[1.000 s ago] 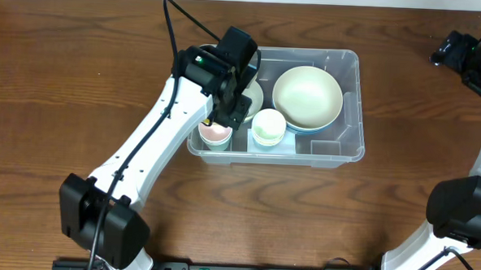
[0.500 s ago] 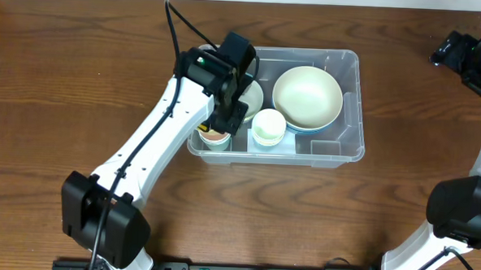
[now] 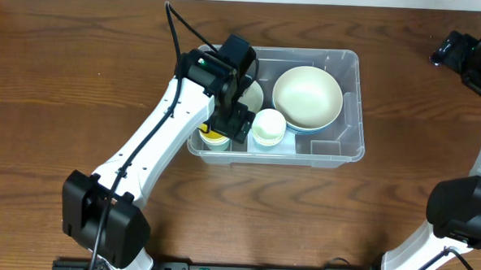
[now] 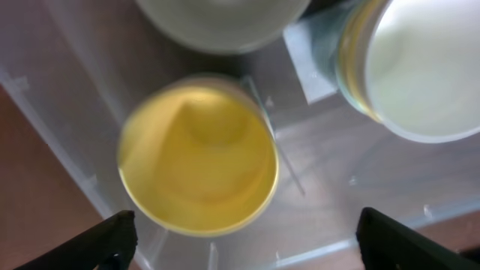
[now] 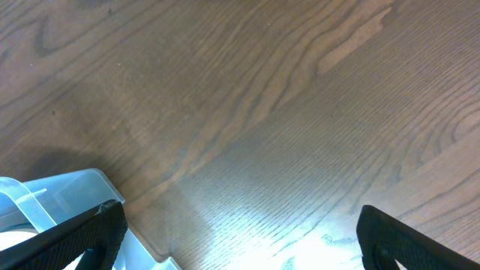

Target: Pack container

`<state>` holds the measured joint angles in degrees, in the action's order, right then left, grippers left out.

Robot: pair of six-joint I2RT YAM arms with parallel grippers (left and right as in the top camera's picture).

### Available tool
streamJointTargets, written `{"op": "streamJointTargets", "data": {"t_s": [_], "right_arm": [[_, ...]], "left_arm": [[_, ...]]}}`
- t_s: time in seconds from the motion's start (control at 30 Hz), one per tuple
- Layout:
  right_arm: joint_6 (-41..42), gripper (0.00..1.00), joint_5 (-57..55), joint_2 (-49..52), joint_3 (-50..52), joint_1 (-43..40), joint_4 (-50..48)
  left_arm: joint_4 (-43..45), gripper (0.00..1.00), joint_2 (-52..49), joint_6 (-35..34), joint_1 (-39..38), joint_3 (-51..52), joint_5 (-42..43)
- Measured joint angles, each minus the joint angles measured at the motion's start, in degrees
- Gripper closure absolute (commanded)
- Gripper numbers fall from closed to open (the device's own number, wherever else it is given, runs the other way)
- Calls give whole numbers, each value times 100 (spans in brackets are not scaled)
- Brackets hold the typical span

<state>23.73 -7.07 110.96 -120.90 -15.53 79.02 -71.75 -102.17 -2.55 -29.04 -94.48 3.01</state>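
The container [image 3: 347,149] is a clear plastic bin in the middle of the table. In its front left corner a yellow cup [image 3: 213,136] stands nested in a pale cup. My left gripper [image 3: 235,118] hovers just above it, open. In the left wrist view the yellow cup [image 4: 196,154] lies free between and ahead of the spread fingers [image 4: 112,236], touching neither. My right gripper [image 3: 460,52] hangs at the far right, away from the bin, open over bare wood [image 5: 244,240] with nothing in it.
A large cream bowl [image 3: 307,97] fills the bin's right half. Small white cups [image 3: 268,126] stand stacked at its middle, and another pale bowl [image 3: 255,95] lies partly under my left wrist. The bin's corner [image 5: 67,191] shows in the right wrist view.
My left gripper has gone from shut to open, letting the yellow cup go into the pale cup in the front left corner. The right arm has not moved.
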Motion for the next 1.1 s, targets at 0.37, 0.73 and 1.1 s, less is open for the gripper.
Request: {"op": "streamJointTargets", "data": {"t_s": [0.37, 0.73, 1.1], "right_arm": [[0, 1, 0, 0, 0, 0, 0], [0, 1, 0, 0, 0, 0, 0], [0, 1, 0, 0, 0, 0, 0]], "left_arm": [[-673, 4, 595, -28, 0, -597, -4], [-750, 2, 3200, 31, 0, -721, -7], [-1202, 2, 4863, 15, 0, -732, -437]]}}
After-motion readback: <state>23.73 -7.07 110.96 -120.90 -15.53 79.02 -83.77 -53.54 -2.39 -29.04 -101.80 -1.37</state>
